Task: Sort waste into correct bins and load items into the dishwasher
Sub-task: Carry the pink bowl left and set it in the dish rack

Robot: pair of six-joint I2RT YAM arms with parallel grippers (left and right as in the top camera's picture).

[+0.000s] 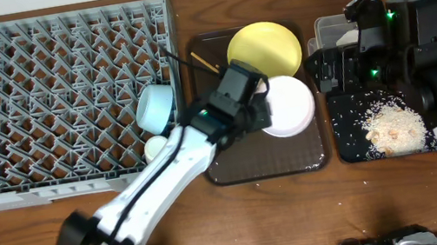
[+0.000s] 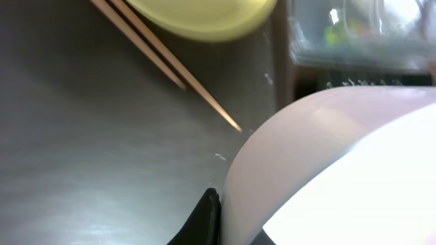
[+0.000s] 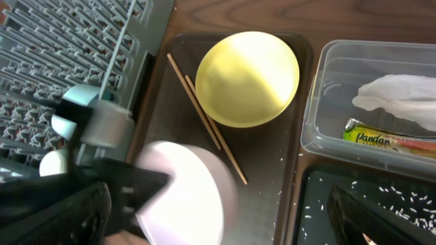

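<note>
Centre of the overhead frame: the left pincer (image 1: 262, 98) is clamped on the rim of the white bowl (image 1: 291, 107) over the brown tray (image 1: 235, 168), just below the yellow plate (image 1: 264, 49). Right pincer (image 1: 326, 70), at frame right, gapes wide.

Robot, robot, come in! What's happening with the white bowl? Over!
Left jaws shut on white bowl rim. Right jaws open, empty, near clear tub. Chopsticks and yellow plate lie close by on brown tray. Over.
</note>
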